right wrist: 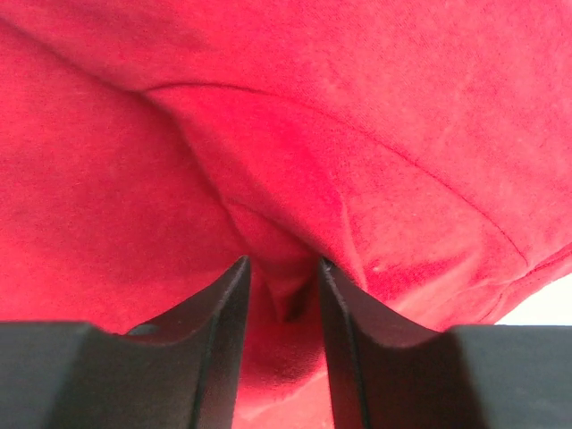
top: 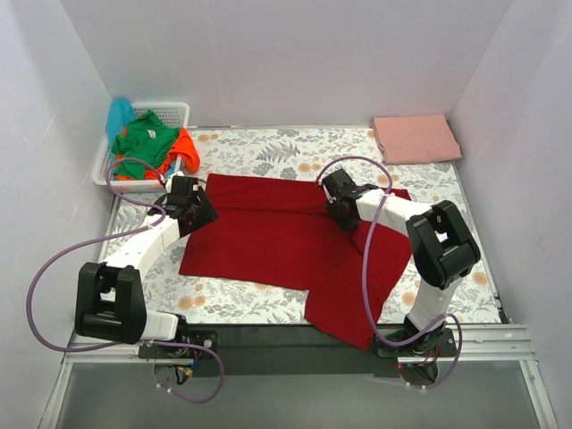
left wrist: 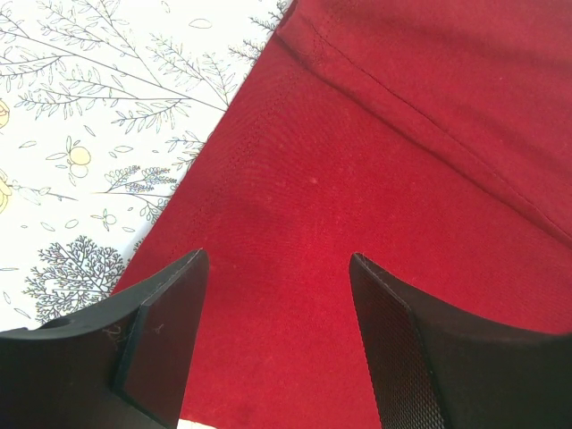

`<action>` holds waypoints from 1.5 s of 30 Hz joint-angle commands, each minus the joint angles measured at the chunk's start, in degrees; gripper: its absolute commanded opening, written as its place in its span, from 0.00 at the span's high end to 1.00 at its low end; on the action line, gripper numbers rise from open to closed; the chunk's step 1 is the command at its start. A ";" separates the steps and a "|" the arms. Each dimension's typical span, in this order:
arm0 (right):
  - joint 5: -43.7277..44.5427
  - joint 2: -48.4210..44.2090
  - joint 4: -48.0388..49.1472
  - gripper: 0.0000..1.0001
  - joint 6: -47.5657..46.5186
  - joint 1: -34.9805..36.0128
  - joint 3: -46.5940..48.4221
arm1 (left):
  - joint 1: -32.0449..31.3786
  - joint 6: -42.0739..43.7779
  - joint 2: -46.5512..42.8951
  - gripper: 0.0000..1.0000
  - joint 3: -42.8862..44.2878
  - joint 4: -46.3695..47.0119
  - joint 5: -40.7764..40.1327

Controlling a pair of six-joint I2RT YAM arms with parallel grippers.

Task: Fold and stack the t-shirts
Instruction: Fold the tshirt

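The right gripper [right wrist: 284, 268] is closing on a fold of the dark red t-shirt [top: 268, 237], spread on the floral table [top: 268, 154], while the left gripper [left wrist: 277, 259] hangs with fingers apart over its left edge.

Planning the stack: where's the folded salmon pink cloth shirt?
Top view: the folded salmon pink cloth shirt lies at the far right corner of the table, beyond the right gripper.

Basket [top: 175, 108] fills far-left corner, folded pink t-shirt [top: 416, 138] far-right; between, seemingly open.
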 commanded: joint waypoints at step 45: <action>-23.61 -14.99 -7.59 0.54 13.95 -14.54 -4.44 | -0.26 1.24 1.04 0.37 1.08 0.19 1.29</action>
